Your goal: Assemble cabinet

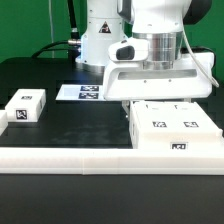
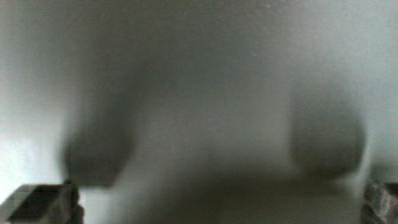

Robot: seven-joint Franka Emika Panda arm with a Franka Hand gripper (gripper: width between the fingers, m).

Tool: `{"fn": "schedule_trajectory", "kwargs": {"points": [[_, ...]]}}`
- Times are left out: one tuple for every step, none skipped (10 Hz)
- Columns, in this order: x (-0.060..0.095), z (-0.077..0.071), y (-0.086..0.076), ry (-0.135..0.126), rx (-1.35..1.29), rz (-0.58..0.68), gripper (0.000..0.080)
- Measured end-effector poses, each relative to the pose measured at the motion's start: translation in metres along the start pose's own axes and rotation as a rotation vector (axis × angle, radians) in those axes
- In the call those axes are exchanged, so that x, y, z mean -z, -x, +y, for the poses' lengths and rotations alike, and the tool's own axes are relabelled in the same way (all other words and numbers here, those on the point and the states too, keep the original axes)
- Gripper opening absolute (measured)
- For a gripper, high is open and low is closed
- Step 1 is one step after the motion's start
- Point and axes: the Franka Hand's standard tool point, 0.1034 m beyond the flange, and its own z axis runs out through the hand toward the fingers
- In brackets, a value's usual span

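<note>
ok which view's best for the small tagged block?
Exterior view: the small tagged block lies whole and unobstructed at that view's left, tag visible. Wrist view shows none of it, only a blurred white surface.

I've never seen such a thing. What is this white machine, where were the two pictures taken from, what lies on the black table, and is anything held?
The white machine is a robot arm; its grasping end, the tool, has two fingers. One picture comes from a camera off the arm and shows the whole scene. The blurry one comes from a camera on the wrist, looking between the fingers at a white surface close by. On the black table lie a large white tagged box, the cabinet, in front of the tool; a small white tagged block at the exterior view's left; and a flat marker board. The tool is open and holds nothing.
</note>
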Motion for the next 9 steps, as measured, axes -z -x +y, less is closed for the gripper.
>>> {"fn": "schedule_trajectory", "kwargs": {"points": [[0.0001, 0.0, -0.0011, 0.0, -0.001, 0.001, 0.0797], [0.0002, 0.0001, -0.0012, 0.0, 0.001, 0.002, 0.0797], [0.0002, 0.0004, -0.0014, -0.001, 0.002, 0.004, 0.0675], [0.0003, -0.0007, -0.0015, -0.002, 0.002, 0.009, 0.0675], [0.0003, -0.0027, -0.0013, -0.003, 0.005, 0.009, 0.0535], [0.0004, -0.0039, -0.0013, -0.004, 0.007, 0.009, 0.0388], [0.0003, -0.0056, -0.001, -0.004, 0.01, 0.009, 0.0388], [0.0, -0.0064, -0.0003, -0.004, 0.011, 0.008, 0.0213], [-0.0002, -0.0054, 0.0003, -0.004, 0.007, 0.007, 0.0213]]}}
